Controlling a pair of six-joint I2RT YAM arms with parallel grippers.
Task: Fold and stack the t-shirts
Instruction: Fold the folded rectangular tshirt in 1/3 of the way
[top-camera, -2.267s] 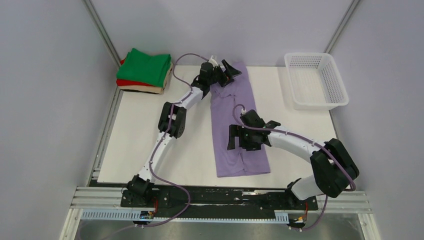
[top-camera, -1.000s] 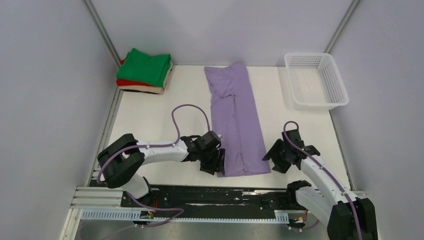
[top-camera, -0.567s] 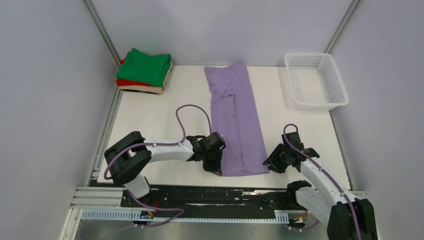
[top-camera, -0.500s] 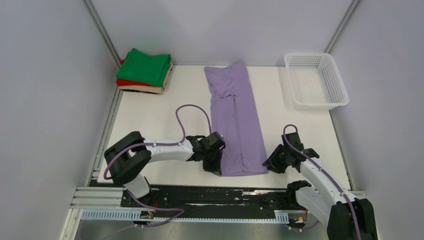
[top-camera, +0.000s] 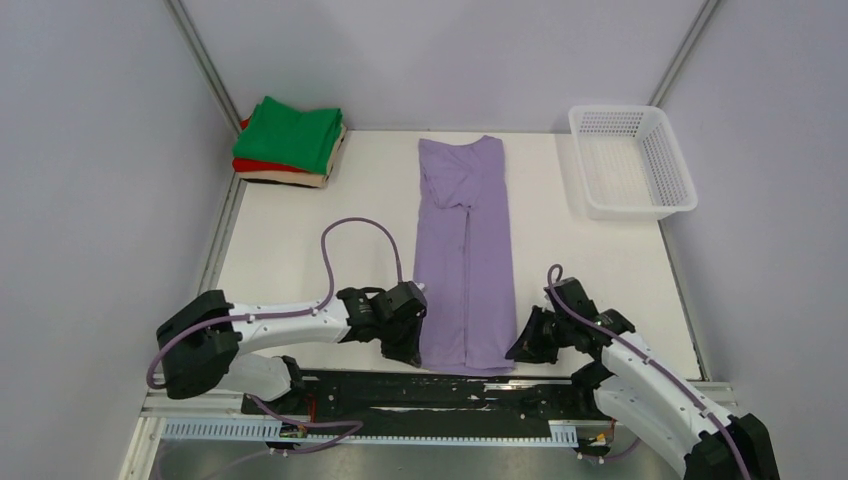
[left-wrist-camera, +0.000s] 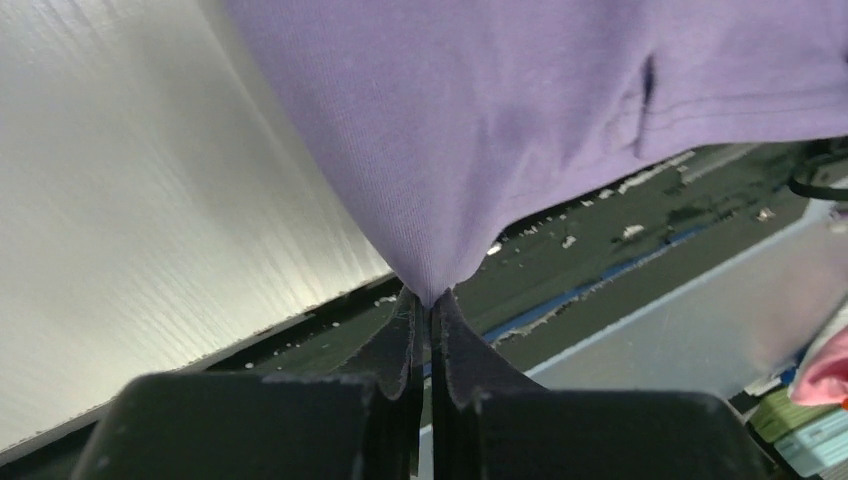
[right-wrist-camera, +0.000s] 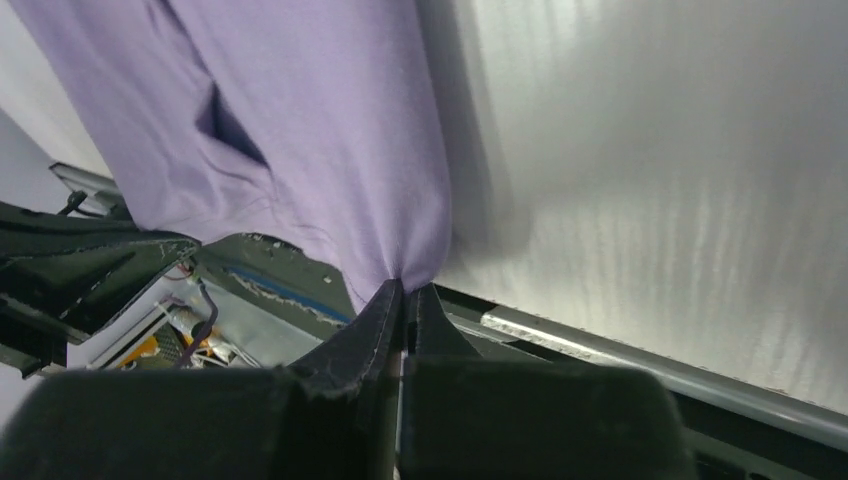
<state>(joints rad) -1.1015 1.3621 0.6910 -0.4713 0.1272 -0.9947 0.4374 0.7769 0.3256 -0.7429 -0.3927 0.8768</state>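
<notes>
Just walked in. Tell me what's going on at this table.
Both arms are working on a lavender t-shirt lying lengthwise down the middle of the table. The left gripper is shut on its near left corner and the right gripper on its near right corner, that hem reaching past the table's near edge. A folded stack, green over red over beige, sits at the far left corner; a white basket stands far right.

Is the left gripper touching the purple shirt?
Touching. The left wrist view shows the left gripper pinching a corner of the purple shirt.

Lavender t-shirt (top-camera: 465, 260), long narrow strip, centre; green-red-beige folded stack (top-camera: 290, 140) far-left.
</notes>
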